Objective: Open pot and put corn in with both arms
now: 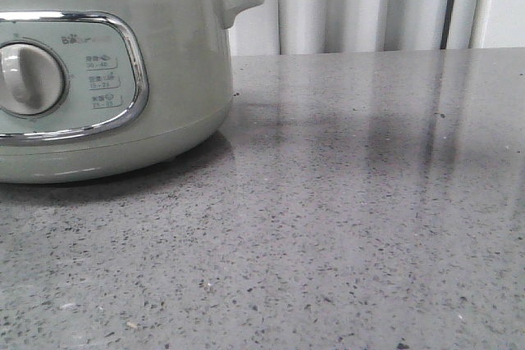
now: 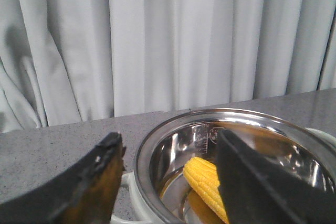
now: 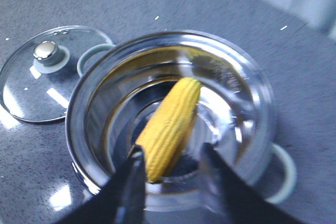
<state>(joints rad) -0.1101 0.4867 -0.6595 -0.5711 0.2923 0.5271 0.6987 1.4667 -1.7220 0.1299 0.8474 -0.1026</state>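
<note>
**Corn lying in the open pot**

The ridged yellow corn (image 3: 170, 124) lies slantwise on the shiny steel bowl of the round grey-green pot (image 1: 176, 63). The glass lid (image 3: 50, 74) rests flat on the speckled stone counter (image 1: 369, 227) beside it. Left gripper (image 2: 170, 182) and right gripper (image 3: 170, 182) both gape, empty.

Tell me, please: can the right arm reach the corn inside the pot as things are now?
Probably yes. The lid lies off on the table beside the pot, so the top is open. The right gripper is open above the corn, with nothing between them.
</note>
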